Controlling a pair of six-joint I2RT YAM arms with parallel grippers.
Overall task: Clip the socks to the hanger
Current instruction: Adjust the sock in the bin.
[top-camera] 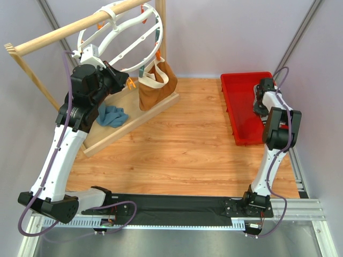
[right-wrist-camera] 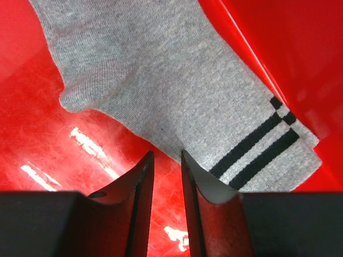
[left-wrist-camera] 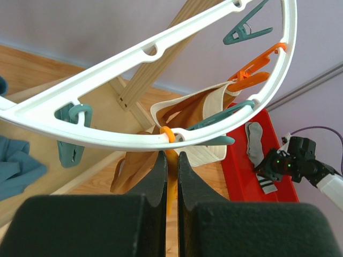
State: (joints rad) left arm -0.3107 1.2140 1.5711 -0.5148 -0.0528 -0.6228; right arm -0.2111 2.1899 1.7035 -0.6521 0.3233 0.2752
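Note:
The white round hanger hangs from the wooden rail at the back left, and its ring carries teal and orange clips. My left gripper is up at the ring's lower rim. In the left wrist view it is shut on an orange clip that hangs from the rim. A grey sock with black-striped cuff lies in the red bin. My right gripper is low in the bin, jaws a little apart, tips at the sock's edge with bare bin floor between them.
A brown tote bag hangs under the hanger. A teal-blue cloth lies on the wooden base board. The wooden rail slants across the back left. A black mat runs along the near edge.

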